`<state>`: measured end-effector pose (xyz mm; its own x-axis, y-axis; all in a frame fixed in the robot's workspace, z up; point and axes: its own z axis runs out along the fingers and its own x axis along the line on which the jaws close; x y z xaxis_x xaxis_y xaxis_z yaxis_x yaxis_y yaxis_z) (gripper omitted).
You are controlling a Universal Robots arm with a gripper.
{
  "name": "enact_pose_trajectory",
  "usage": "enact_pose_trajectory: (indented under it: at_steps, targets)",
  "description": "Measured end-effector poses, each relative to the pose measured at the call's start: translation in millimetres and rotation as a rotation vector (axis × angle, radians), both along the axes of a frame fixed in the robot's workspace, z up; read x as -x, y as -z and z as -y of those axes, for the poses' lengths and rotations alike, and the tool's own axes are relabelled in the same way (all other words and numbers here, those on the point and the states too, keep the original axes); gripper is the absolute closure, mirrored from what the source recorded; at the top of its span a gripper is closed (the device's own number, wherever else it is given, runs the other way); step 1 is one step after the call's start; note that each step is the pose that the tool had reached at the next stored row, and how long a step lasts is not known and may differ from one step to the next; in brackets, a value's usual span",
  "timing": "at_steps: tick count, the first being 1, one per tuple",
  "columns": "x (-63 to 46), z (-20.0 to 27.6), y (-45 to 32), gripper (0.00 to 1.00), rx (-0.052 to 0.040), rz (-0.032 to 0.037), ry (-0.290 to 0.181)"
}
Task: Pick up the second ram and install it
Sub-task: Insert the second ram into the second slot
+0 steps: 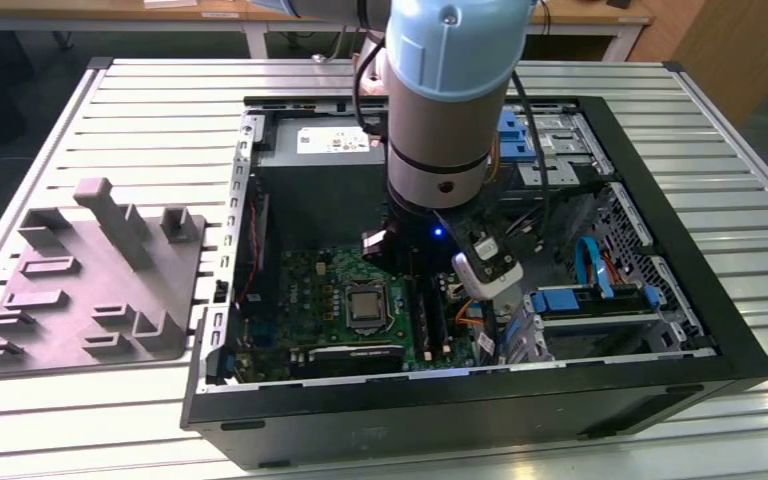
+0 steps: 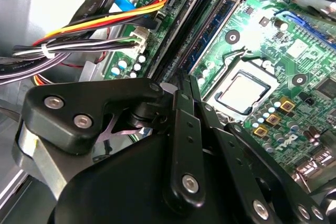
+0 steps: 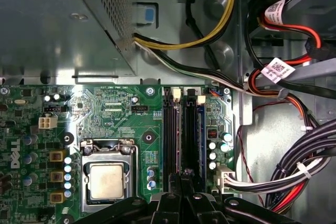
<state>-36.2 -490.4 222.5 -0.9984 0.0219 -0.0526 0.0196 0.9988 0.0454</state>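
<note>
Fingers [image 3: 181,179] clenched on the second ram [image 3: 185,135] above the slots [image 3: 170,140], we judge it wants square alignment and even downward pressure.

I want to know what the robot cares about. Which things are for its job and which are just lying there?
For the job: gripper, second ram (the dark strip in line with it), memory slots.

Just there: CPU socket, coloured cables, grey tray beside the computer case.
</note>
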Motion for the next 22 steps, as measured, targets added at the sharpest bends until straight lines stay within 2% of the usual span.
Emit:
enact_pose_trajectory:
  at_steps: [22]
  targets:
    - [1.0,0.1,6.5,0.89,0.0002,0.0006,-0.001]
